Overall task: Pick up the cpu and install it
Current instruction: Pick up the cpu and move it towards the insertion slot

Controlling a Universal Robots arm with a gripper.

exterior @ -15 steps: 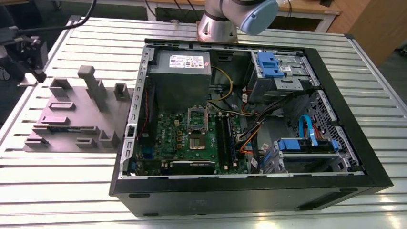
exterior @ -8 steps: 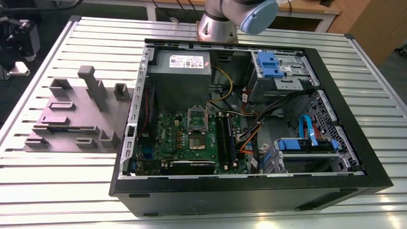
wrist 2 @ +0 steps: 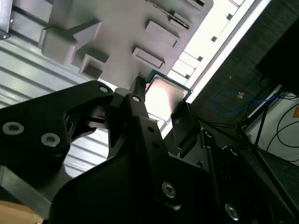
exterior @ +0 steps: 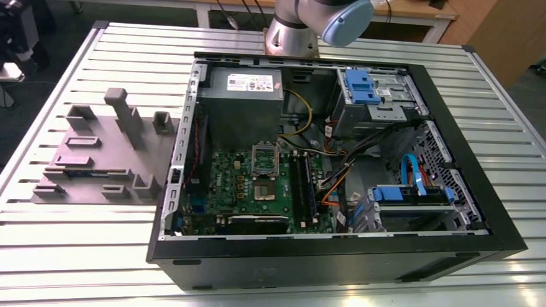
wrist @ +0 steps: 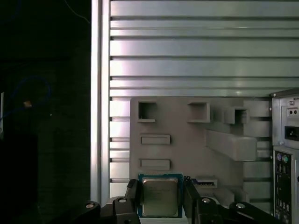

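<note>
Clamping the cpu [wrist: 160, 193] between its closed fingers [wrist: 133, 198], the gripper [wrist: 161, 201] sits above the grey tray [wrist: 187, 149]; the open case [exterior: 341, 259] at the exterior view's centre holds the motherboard [exterior: 229, 182].

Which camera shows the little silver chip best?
The first wrist view: the cpu faces the camera flat, its square top plain, gripped by the claw. The second wrist view shows the cpu tilted, glary, partly behind the claw.

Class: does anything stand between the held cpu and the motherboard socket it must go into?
Nothing visible does. The gripper grips the cpu over the grey tray; the socket lies uncovered in the open case.
</note>
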